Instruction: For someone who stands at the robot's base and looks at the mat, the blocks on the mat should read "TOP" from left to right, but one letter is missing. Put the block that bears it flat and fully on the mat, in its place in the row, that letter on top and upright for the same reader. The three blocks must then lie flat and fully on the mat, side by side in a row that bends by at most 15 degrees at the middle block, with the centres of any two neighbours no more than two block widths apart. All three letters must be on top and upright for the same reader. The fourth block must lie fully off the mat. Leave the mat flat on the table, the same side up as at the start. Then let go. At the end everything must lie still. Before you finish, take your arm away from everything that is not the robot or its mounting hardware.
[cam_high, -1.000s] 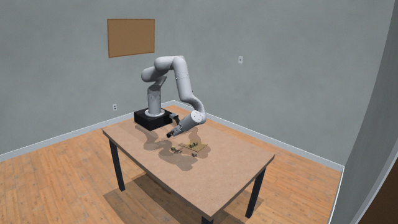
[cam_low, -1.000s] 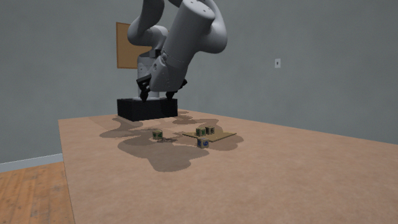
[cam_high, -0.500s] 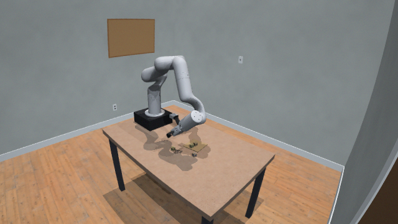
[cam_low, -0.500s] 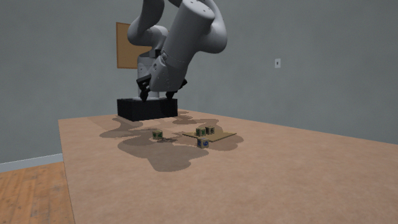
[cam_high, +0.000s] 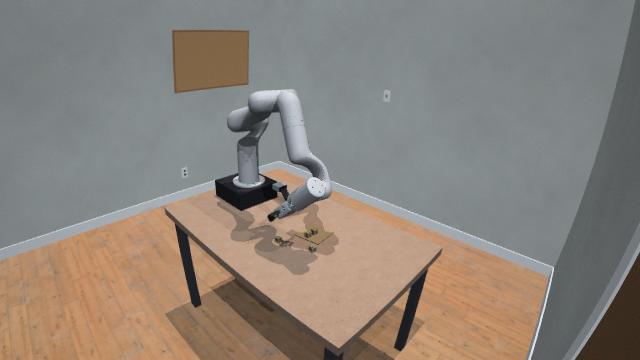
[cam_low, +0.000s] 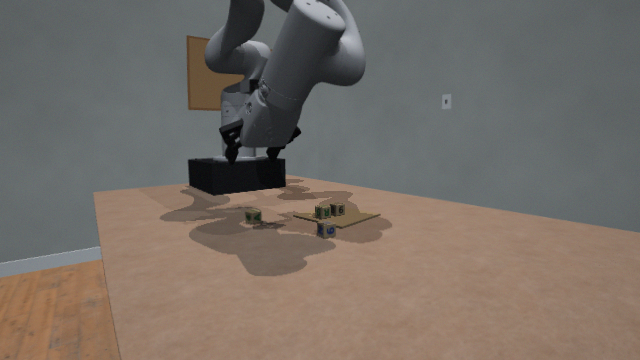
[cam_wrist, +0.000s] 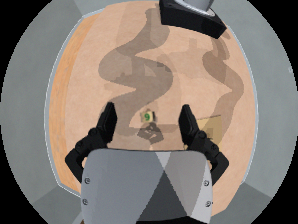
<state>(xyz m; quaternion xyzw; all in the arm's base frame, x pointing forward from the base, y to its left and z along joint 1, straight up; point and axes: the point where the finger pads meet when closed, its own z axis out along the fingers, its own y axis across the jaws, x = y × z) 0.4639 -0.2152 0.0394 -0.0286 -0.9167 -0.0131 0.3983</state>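
Table (cam_low: 450, 280) | block (cam_low: 253, 216) letters unreadable | jaws open, empty

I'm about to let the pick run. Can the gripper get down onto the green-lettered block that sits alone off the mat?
Probably yes. The gripper hangs open and empty above the table, and in the wrist view the green-lettered block sits between its fingers. The block stands apart from the mat, with nothing around it.

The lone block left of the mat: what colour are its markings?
Green, on a tan block; clearest in the exterior view.
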